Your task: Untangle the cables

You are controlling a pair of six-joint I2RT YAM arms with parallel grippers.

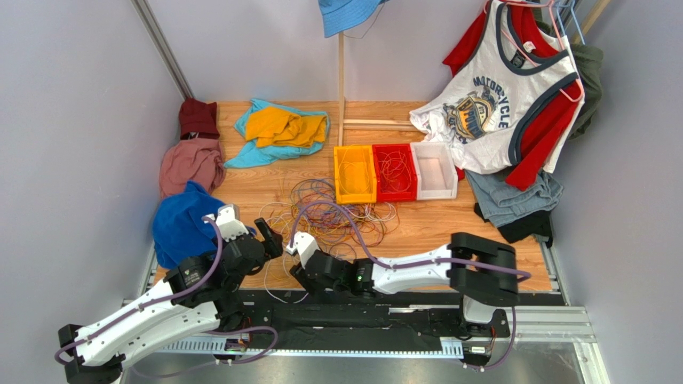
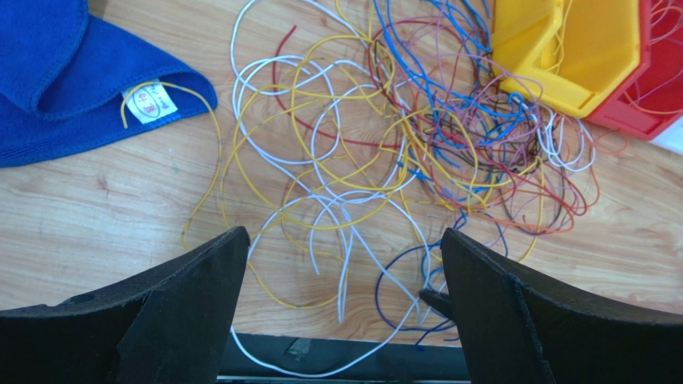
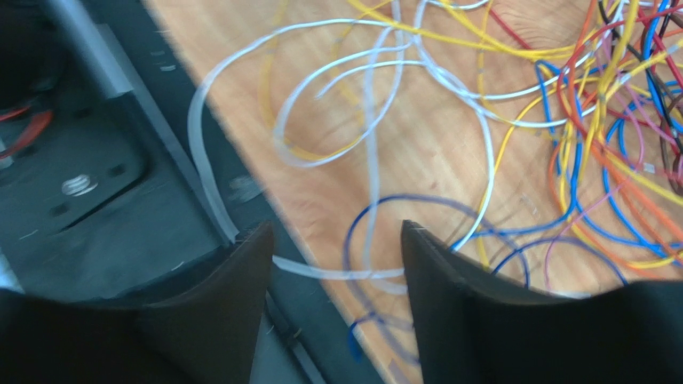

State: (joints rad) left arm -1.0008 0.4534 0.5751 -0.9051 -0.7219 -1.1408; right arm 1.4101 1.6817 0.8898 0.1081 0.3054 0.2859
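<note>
Well left of the yellow bin (image 1: 355, 198), nearer the arms, lies a blue cloth (image 1: 180, 224). Between cloth and bin, the left gripper (image 2: 341, 240) hangs over the thin fringe of the cables (image 2: 401, 144), jaws spread wide with nothing between them. The cables sprawl on the wooden table (image 1: 425, 224) just in front of the yellow bin. They are densest against its near wall and loosen into white and yellow loops farther from it.

On the far side of the pile from the bin, at the table's edge, the right gripper (image 3: 337, 232) has its jaws apart. A white wire (image 3: 337, 272) crosses the gap, unpinched as far as I can see.

That white wire looks the sensible one to take, since it lies loose with few crossings. I'd close on it alone, keeping clear of the blue strand beside it, then draw slowly away from the bin. The left gripper could steady the knot if it drags.

Touching the yellow bin's right side is a red bin (image 1: 395, 196).
</note>
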